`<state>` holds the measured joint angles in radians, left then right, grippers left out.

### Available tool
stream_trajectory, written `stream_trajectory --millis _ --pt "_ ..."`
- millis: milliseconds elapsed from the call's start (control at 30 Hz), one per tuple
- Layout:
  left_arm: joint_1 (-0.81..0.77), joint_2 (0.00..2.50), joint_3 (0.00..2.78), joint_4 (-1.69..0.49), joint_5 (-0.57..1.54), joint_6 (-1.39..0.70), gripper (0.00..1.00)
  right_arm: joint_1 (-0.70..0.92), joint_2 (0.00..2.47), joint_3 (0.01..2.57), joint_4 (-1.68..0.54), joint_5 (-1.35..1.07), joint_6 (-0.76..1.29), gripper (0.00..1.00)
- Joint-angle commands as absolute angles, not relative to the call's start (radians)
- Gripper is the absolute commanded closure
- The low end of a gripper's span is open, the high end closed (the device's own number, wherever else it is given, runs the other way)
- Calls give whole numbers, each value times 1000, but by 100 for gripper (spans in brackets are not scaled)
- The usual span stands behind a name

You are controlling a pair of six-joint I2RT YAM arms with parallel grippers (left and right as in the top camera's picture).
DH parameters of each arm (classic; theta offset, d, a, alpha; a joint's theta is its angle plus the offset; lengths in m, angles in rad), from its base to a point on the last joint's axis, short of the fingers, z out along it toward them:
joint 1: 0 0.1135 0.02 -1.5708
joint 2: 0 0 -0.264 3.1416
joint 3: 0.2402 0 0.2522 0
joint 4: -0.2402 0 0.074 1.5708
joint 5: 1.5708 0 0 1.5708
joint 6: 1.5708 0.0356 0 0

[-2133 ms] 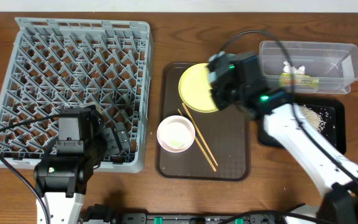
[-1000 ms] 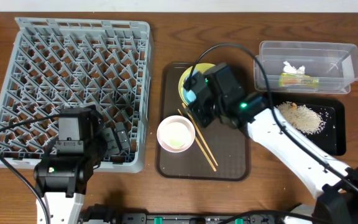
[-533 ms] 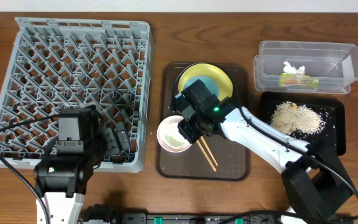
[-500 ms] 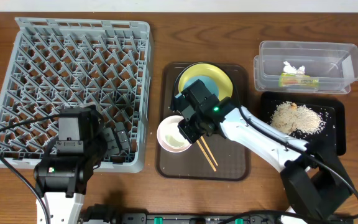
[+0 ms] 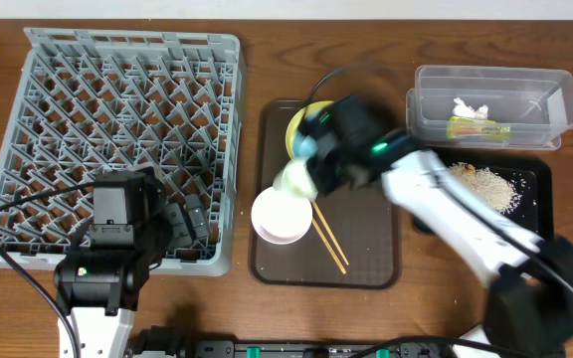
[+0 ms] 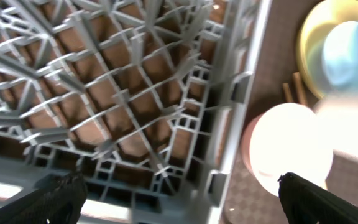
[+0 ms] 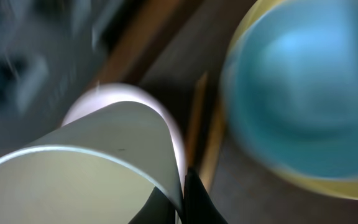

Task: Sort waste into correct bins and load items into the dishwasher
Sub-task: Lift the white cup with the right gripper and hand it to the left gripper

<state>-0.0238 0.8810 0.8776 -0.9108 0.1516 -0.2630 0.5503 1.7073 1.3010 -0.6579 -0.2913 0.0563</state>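
Centrally, over the brown tray [image 5: 366, 259]: right pincer [image 5: 308, 171] squeezed nearly flat on the rim of the cup [image 5: 294, 180], the thin wall caught between its fingers as seen from the right wrist. Cup tilted and held just above the far edge of the pink bowl [image 5: 281, 219]; touching it or clear of it, cannot tell through the blur. Pink bowl on the tray's near left part. Chopsticks [image 5: 328, 239] just right of that bowl, lying aslant on the tray, side by side. Yellow plate [image 5: 296, 129] at the tray's far end, with the blue bowl [image 7: 303, 118] sitting on it, both largely hidden overhead by the right arm.

Further right, on the far side: clear tub [image 5: 560, 109] holding the tissue [image 5: 469, 107] and the wrapper [image 5: 478, 128]. Just near of the tub: black tray [image 5: 540, 174], scraps [image 5: 493, 187] heaped in it.

Left of the brown tray: rack [image 5: 132, 99] flat on the tabletop [image 5: 267, 50]. Left pincer [image 6: 188, 202] spread wide, gripping nothing, hovering over the rack's near right corner, close beside the pink bowl.
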Motion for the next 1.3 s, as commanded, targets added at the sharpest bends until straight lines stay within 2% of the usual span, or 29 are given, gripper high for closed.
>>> stream_trajectory --millis 0,233,400,600,1000,1267 --pt "-28 886 896 -881 258 -280 0 432 1586 1369 -630 -371 96 99" --pt "-28 961 893 -672 653 -299 0 249 1583 1360 -613 -752 135 99" --pt "-28 1053 893 -486 915 -299 0 230 1629 1360 -572 -1054 135 99" --pt "-39 1151 893 -271 1145 -350 2 248 1667 1360 -489 -1250 178 99" --pt "-174 1201 893 147 1197 -541 2 271 1676 1360 -400 -1353 240 99" --pt "-236 1201 893 254 1197 -605 2 273 1676 1360 -377 -1370 262 99"
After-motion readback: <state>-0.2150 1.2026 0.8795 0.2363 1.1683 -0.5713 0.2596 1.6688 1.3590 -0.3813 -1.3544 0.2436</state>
